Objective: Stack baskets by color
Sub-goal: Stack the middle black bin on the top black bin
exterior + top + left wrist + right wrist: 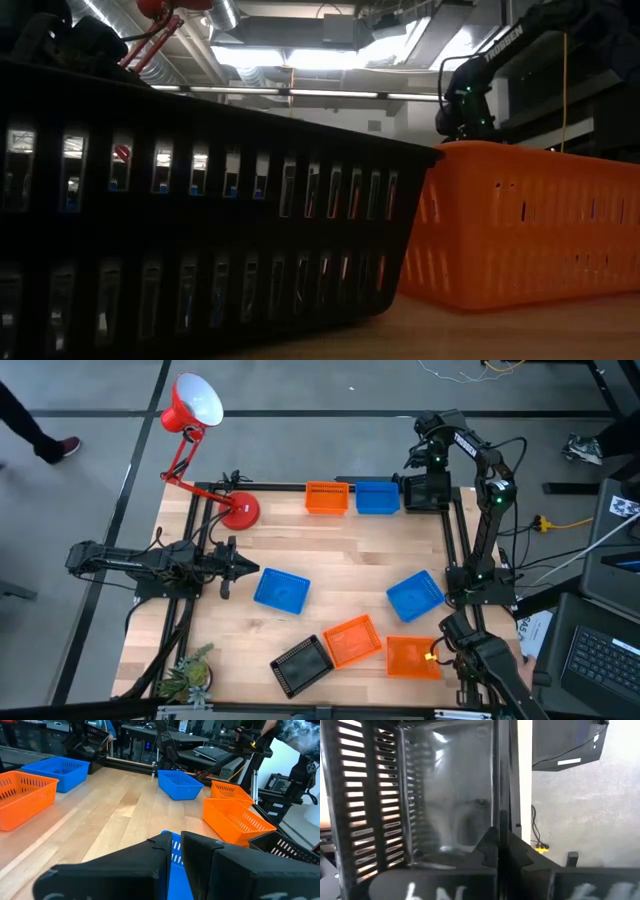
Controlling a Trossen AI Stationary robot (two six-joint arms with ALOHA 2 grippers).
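Baskets lie spread over the wooden table: an orange one [326, 497] and a blue one [377, 497] side by side at the far edge, two blue [281, 590] [415, 595], two orange [352, 640] [413, 657] and a black one [302, 664] nearer. At the far right corner my right gripper [430, 478] points down, shut on another black basket [445, 795], just right of the far blue one. My left gripper [228, 565] waits level at the left edge with its fingers almost together and nothing between them; a blue basket [175, 852] shows just beyond them. My right gripper pinches the black basket's side wall [496, 800] between its two fingers, one finger inside the basket and one outside. The fingers come from above, pointing down. The basket sits open side up; whether its bottom rests on the table I cannot tell.
A red desk lamp [195, 405] stands at the far left corner on its base [240, 510]. A small green plant [190, 672] sits at the near left corner. Bare wood lies in the table's middle [340, 555]. In the low view the near black basket [200, 220] blocks most of the picture.
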